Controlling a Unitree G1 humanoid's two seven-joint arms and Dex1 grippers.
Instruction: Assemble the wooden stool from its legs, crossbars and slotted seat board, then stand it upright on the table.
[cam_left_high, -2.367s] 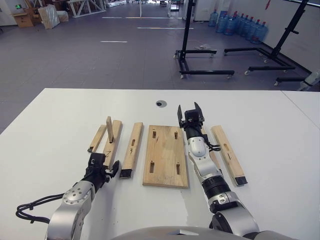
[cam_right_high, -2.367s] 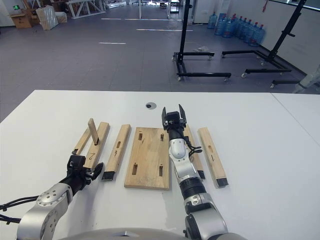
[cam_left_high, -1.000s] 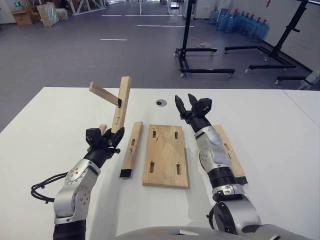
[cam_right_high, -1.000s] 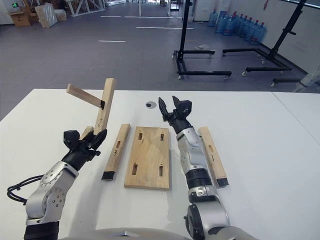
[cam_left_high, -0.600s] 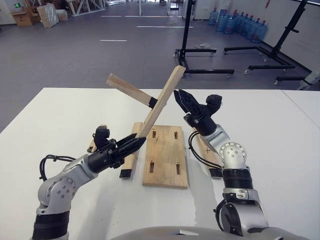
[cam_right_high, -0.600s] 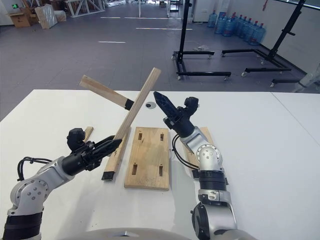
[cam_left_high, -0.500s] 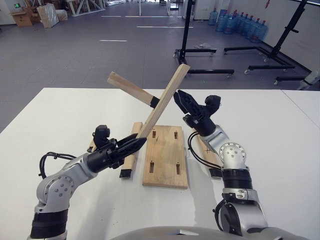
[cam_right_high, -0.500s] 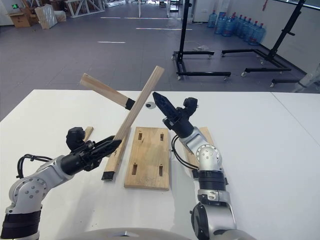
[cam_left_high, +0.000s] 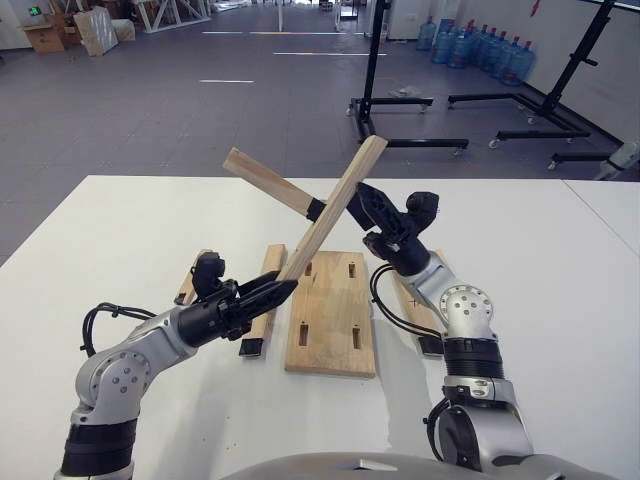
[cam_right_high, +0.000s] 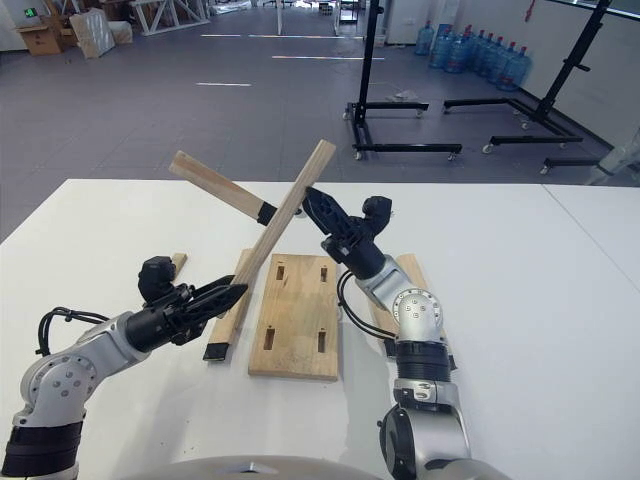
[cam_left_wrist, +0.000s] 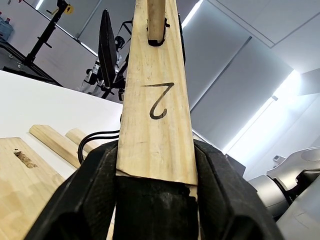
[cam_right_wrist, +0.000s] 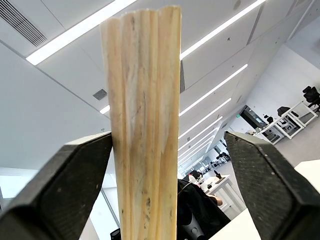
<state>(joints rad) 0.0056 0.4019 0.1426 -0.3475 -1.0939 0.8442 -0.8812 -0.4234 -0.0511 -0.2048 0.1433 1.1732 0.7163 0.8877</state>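
Having lifted the leg (cam_left_high: 345, 190), clenched in our left tool (cam_left_high: 275, 290), we now straddle it with the spread right tool (cam_left_high: 362, 196) for regrasping.

light: bright, even | source: ceiling strips (cam_right_wrist: 70, 35) overhead | shadows: soft, faint on white table (cam_left_high: 560, 300)

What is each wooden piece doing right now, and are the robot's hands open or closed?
Left hand: shut on leg 2's lower end.
Leg 2: held up off the table, tilted.
Crossbar: plugged into leg 2's slot, in the air.
Right hand: open, fingers either side of leg 2's upper part.
Seat board: lying flat, slots empty.
Spare leg: lying flat beside the seat board.
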